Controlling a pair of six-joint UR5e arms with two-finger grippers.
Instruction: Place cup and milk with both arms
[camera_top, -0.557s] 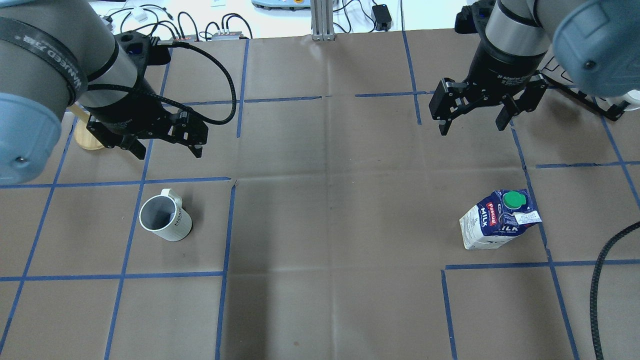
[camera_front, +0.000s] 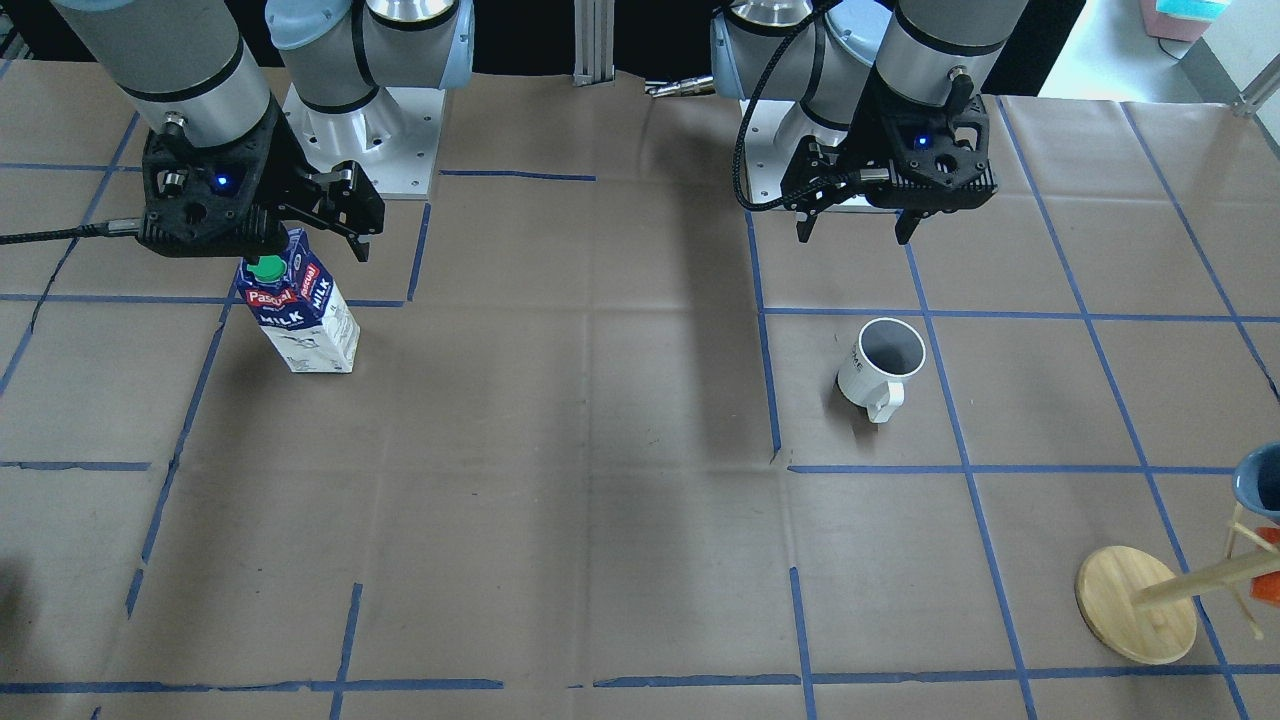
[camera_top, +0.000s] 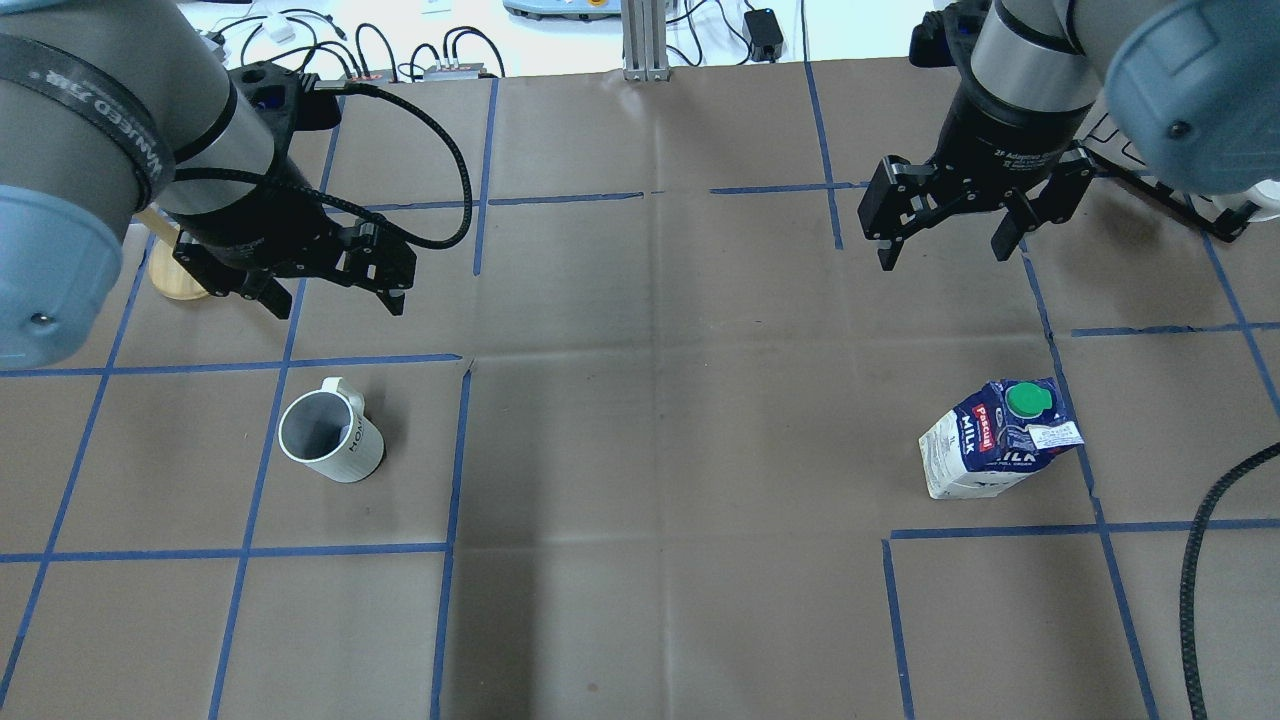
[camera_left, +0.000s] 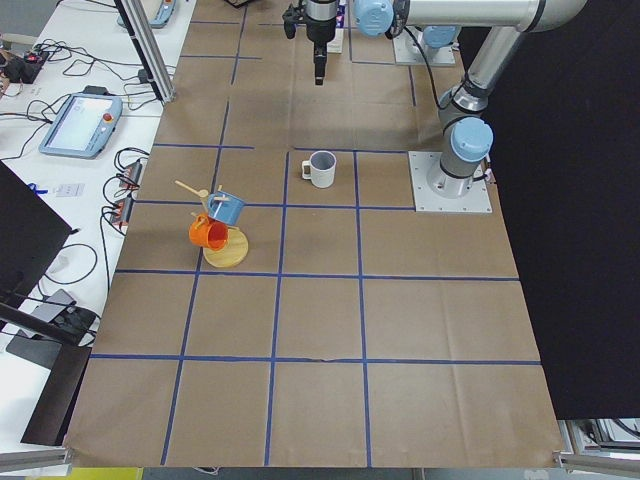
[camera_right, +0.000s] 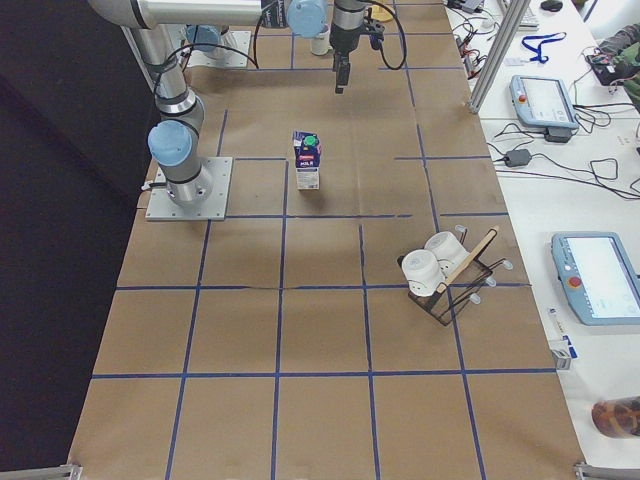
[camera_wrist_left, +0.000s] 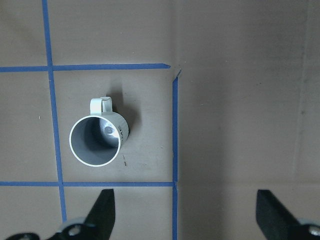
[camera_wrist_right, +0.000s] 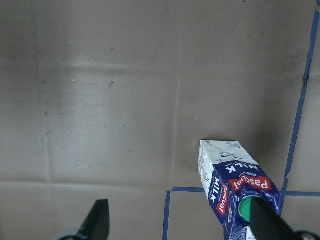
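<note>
The white cup (camera_top: 330, 437) stands upright on the brown table, handle toward the far side; it also shows in the front view (camera_front: 880, 365), the left side view (camera_left: 321, 168) and the left wrist view (camera_wrist_left: 98, 137). My left gripper (camera_top: 330, 293) hangs open and empty above the table, beyond the cup. The milk carton (camera_top: 1000, 438) stands upright with its green cap on top; it also shows in the front view (camera_front: 298, 310), the right side view (camera_right: 308, 160) and the right wrist view (camera_wrist_right: 235, 192). My right gripper (camera_top: 942, 250) hangs open and empty beyond the carton.
A wooden mug tree (camera_front: 1160, 595) with a blue and an orange mug (camera_left: 208, 232) stands at the far left. A black wire rack (camera_right: 450, 275) with white cups stands at the far right. Blue tape lines mark squares on the brown paper.
</note>
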